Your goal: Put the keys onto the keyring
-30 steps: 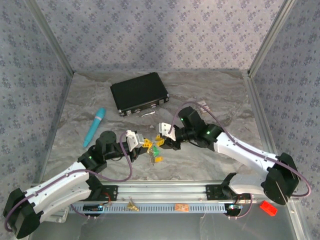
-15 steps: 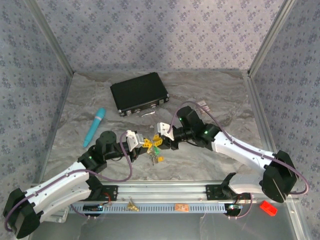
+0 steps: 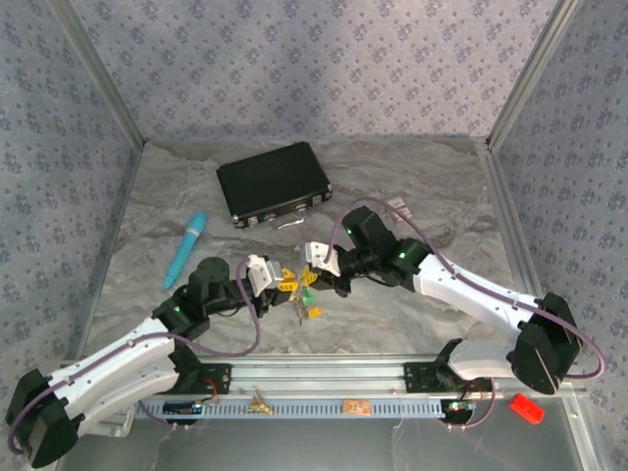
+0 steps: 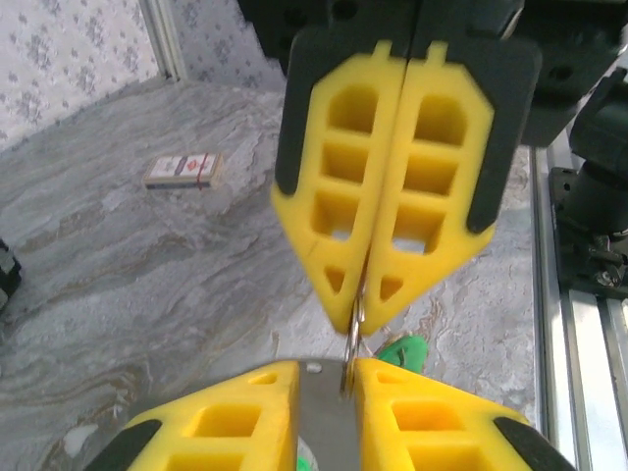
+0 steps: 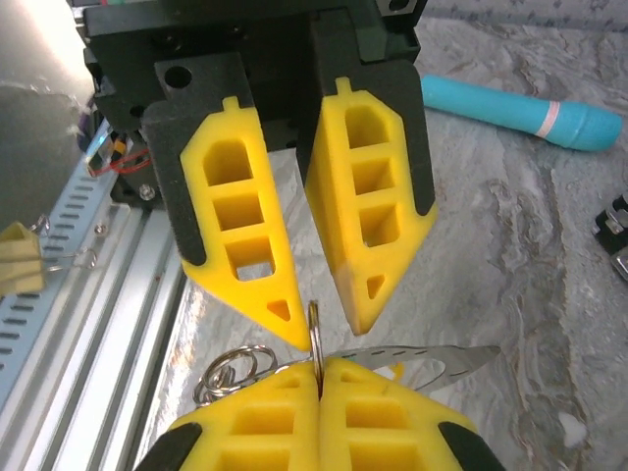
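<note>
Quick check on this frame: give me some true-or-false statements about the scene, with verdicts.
The right gripper is shut on a thin metal ring. True.
The black case stands open. False: its lid is closed.
The teal stick lies on the table, left of the case. True.
The left gripper is clamped tight. False: its jaws stand apart.
The small card rests on the case. False: it lies on the table, apart from it.
</note>
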